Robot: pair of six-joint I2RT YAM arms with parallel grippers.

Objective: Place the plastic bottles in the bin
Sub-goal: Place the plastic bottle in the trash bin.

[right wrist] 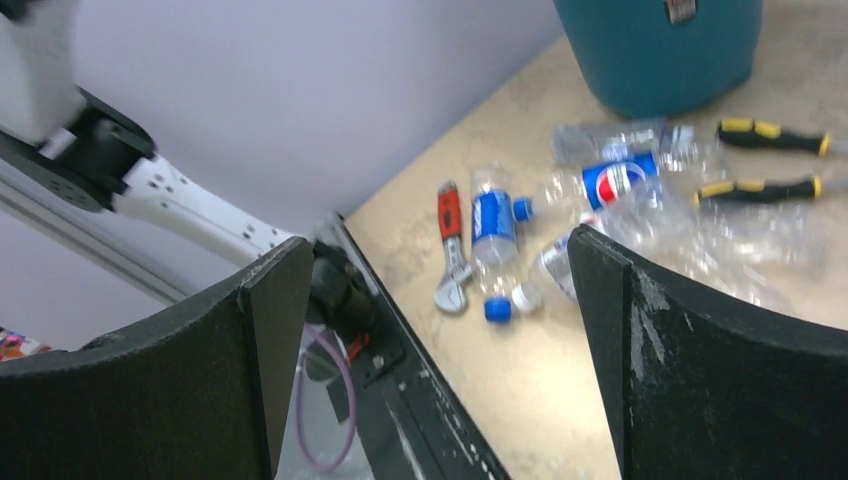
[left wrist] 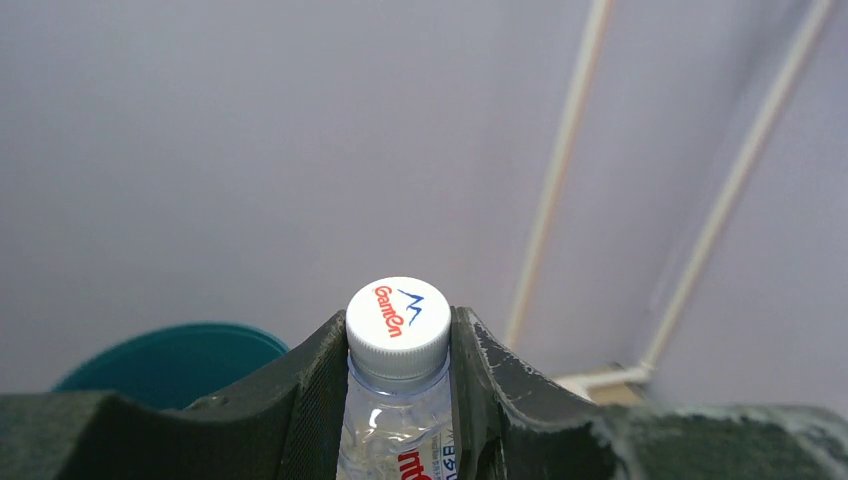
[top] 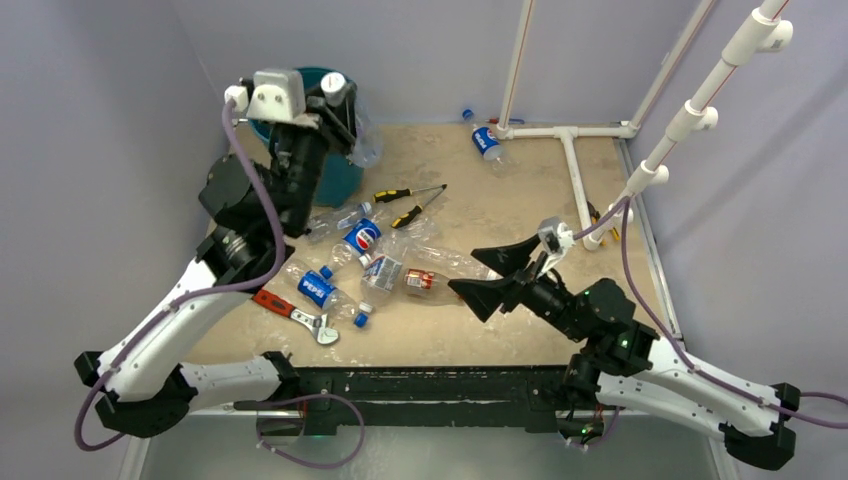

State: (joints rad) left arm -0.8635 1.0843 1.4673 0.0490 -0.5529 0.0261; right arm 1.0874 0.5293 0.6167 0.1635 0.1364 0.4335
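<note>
While the left jaws carry a bottle at the bin, the step in hand is judged to be the drop.

Top external view. The left arm reaches up and away to the far-left corner of the bench (top: 455, 335), wrist bent over. The left jaws are clamped narrow on the neck of the white-capped bottle (top: 334, 86), cap uppermost and body hanging. It hangs at the right rim of the bin (top: 340, 178) and looks not fully over the mouth. Carry the bottle over the middle of the opening before releasing, or it may strike the rim and fall back onto the bench. The right arm lies low at the near right. The right jaws are spread wide, empty, and aimed at the loose bottles (top: 372, 262) mid-bench.

Left wrist view. Both pads (left wrist: 315, 385) flank the white-capped bottle (left wrist: 398, 318) at cap and neck. The bin (left wrist: 175, 360) shows low and to the left, so the mouth is off to one side of the grip.

Right wrist view. Nothing lies between the wide right jaws. Beyond them are the loose bottles (right wrist: 493, 222), a wrench (right wrist: 452, 240), two screwdrivers (right wrist: 765, 135) and the bin (right wrist: 660, 60).
</note>
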